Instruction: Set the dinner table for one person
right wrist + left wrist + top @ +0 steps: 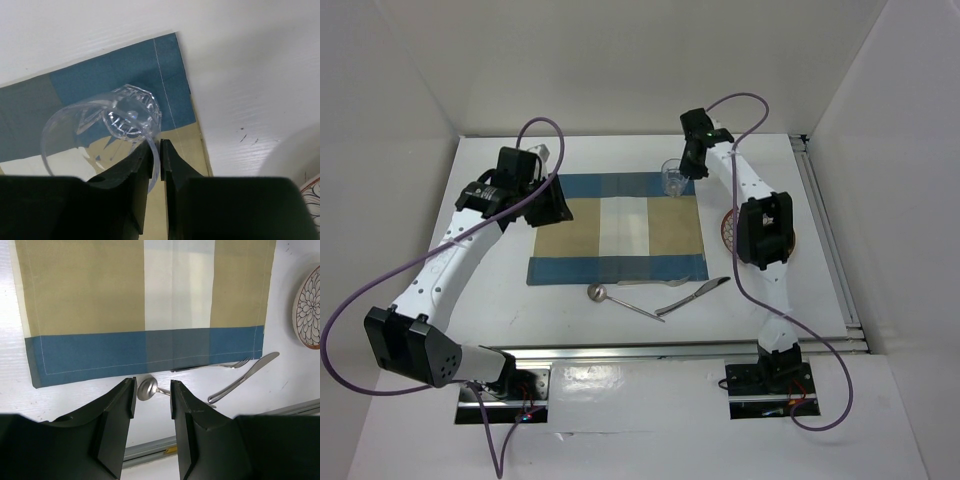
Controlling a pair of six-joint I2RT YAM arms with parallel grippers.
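The dinner table [490, 290] carries a blue-and-tan striped placemat [617, 228] in its middle. A clear glass [674, 177] is over the mat's far right corner. My right gripper [690, 168] is shut on its rim; in the right wrist view the glass [131, 115] wall sits pinched between the jaws of the gripper [156, 145]. My left gripper [548, 205] hovers over the mat's left edge. It [152, 382] stands open with nothing held, and the spoon [146, 388] shows on the table through the gap.
Spoon [620, 300] and knife [695, 296] lie in front of the mat's near edge. A fork [215, 365] lies along that edge. A patterned plate [309, 310] rests right of the mat, partly under the right arm [765, 230]. Metal rails [670, 350] run along the near and right edges.
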